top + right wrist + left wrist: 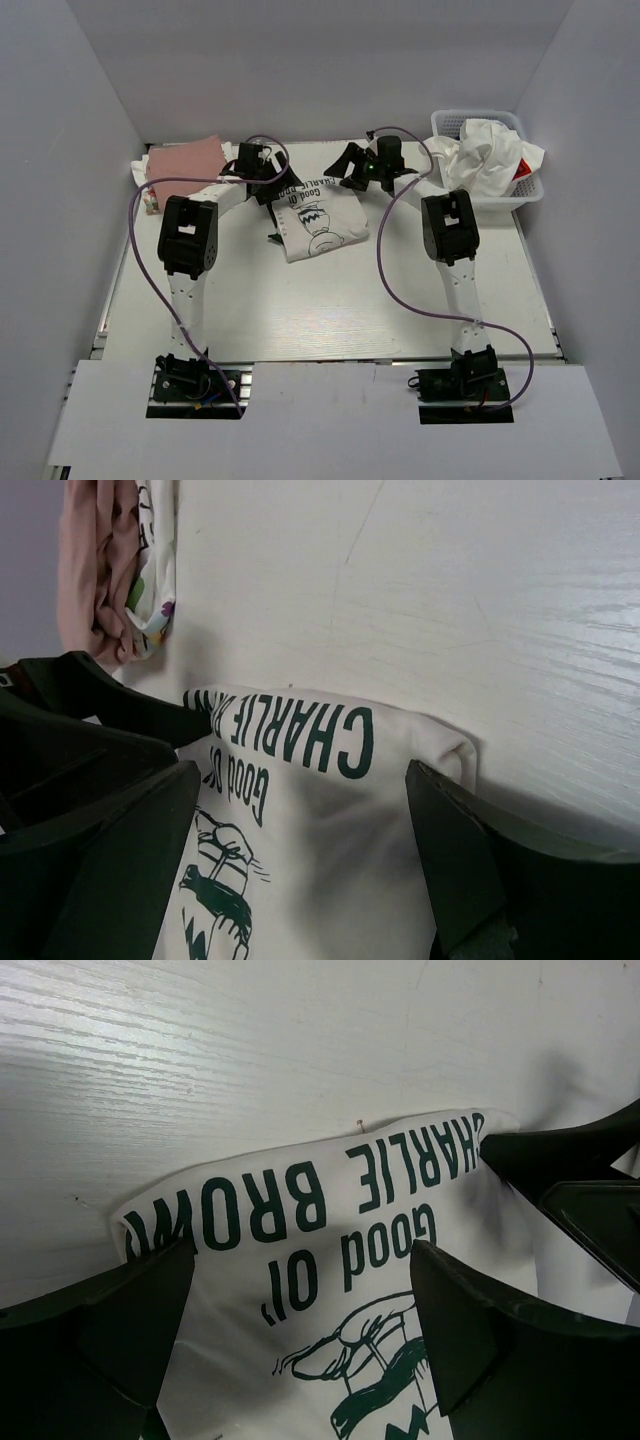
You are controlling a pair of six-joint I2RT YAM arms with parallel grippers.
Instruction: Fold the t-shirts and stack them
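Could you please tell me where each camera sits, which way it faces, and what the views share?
Top external: above and behind, looking down on the table; left arm and right arm show, bases nearest.
Left wrist: on left arm, facing down past open left gripper onto the shirt.
Right wrist: on right arm, likewise, past open right gripper.
Shared: all three see the shirt.

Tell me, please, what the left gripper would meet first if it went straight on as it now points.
Most likely the white t-shirt: its lettered fold lies right between the open fingers of the left gripper, with the table beneath. Its distance is unclear.
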